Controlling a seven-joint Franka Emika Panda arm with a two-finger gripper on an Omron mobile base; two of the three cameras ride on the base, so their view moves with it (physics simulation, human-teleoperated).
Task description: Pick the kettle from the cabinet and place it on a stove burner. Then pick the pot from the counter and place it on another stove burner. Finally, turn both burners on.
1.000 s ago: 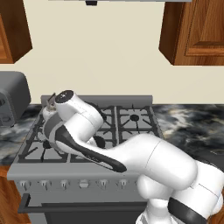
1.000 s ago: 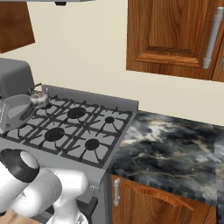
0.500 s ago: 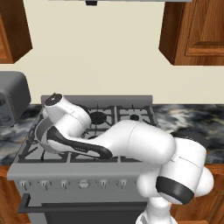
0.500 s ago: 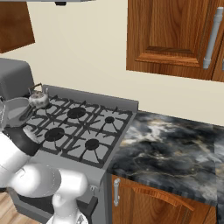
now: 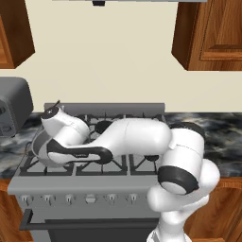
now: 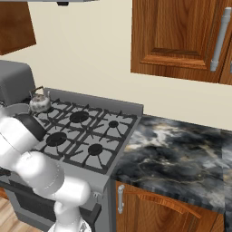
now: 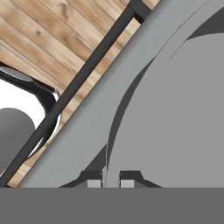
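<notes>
The wide grey pot (image 5: 38, 144) is at the stove's front-left burner, mostly covered by my arm; its rim also peeks out behind my arm in the right base view (image 6: 16, 110). In the hand view the pot (image 7: 183, 122) looms large, and my gripper (image 7: 110, 183) is shut on its thin rim, one fingertip on each side of the wall. I cannot tell whether the pot rests on the grate. The small silvery kettle (image 6: 40, 103) stands on the back-left burner. The grey stove (image 6: 95, 149) has its other burners bare.
A grey microwave (image 5: 12, 104) stands left of the stove. The marbled counter (image 6: 181, 149) runs to the right, under the wooden wall cabinet (image 6: 181, 36) with its bar handle (image 6: 220, 38). Stove knobs (image 5: 90, 199) line the front panel. The dark oven handle (image 7: 78, 83) crosses above the wood floor.
My arm has swung left and stretched low across the front-left of the stove. The pot has moved with my gripper toward the front-left burner; the kettle stays about where it was.
</notes>
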